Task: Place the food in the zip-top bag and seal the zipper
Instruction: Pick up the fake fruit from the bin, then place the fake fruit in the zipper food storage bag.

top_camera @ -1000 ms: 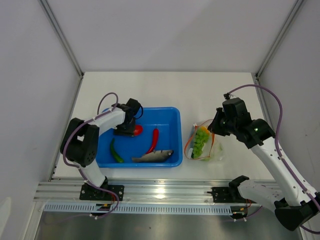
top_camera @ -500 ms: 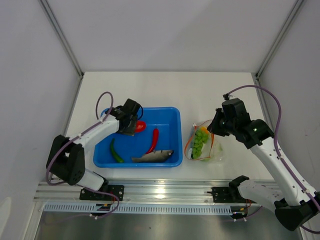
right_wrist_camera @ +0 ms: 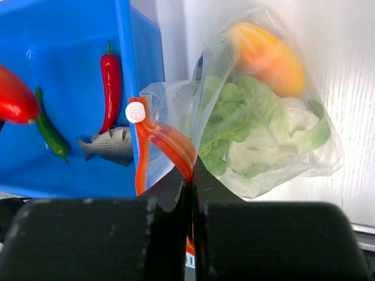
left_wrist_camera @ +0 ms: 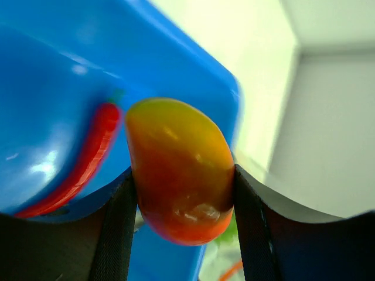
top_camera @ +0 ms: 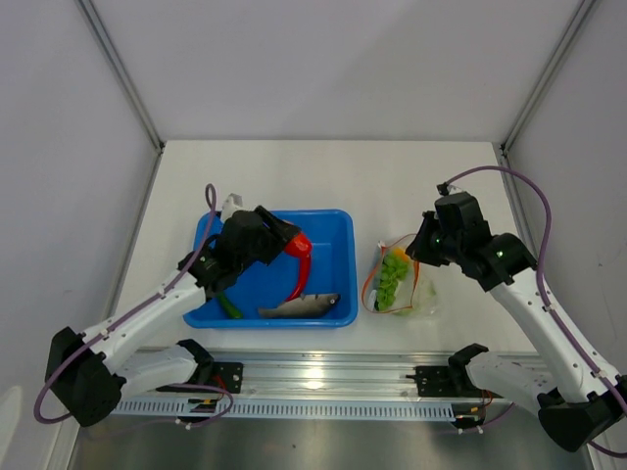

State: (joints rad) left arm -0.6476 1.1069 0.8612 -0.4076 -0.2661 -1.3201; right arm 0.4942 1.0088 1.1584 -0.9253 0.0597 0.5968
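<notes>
Left of centre in the top view, a blue plastic tray point(top_camera: 333, 213) sits on the white table point(top_camera: 392, 176), a smooth, glossy rectangle with rounded corners and upright walls. On its floor lie three pieces of the food. A long, curved red chili point(top_camera: 298, 281) is near the middle. A flat grey fish point(top_camera: 299, 305) lies along the lower wall. A slim dark green vegetable point(top_camera: 227, 305) sits toward the lower left.

Over the tray's upper middle, the left gripper point(top_camera: 291, 242) clamps a tomato point(top_camera: 300, 245) between its two dark fingers point(left_wrist_camera: 117, 234). The jaws stand partly spread, one against each flank of the fruit. The left wrist view shows the tomato as a smooth, shiny oval, yellowish on top and shading to red-orange below.

Right of the tray, and apart from it, the zip-top bag point(top_camera: 397, 284) lies on the table. It is clear, crinkly film that bulges around its load. The right wrist view shows a rounded yellow-orange mango point(right_wrist_camera: 266, 55) at the far end. Knobbly green grapes point(right_wrist_camera: 234, 117) fill the middle, and pale, lumpy cauliflower point(right_wrist_camera: 263, 152) lies beside them. The zipper point(right_wrist_camera: 167, 143), a thin red-orange strip, runs along the mouth on the side facing the tray and carries a small white slider tab point(right_wrist_camera: 135, 112). The mouth gapes, and the strip bows into a loop.

The right gripper point(right_wrist_camera: 191, 175) is closed tight, its black fingers pinching the zipper at the edge of the mouth.
</notes>
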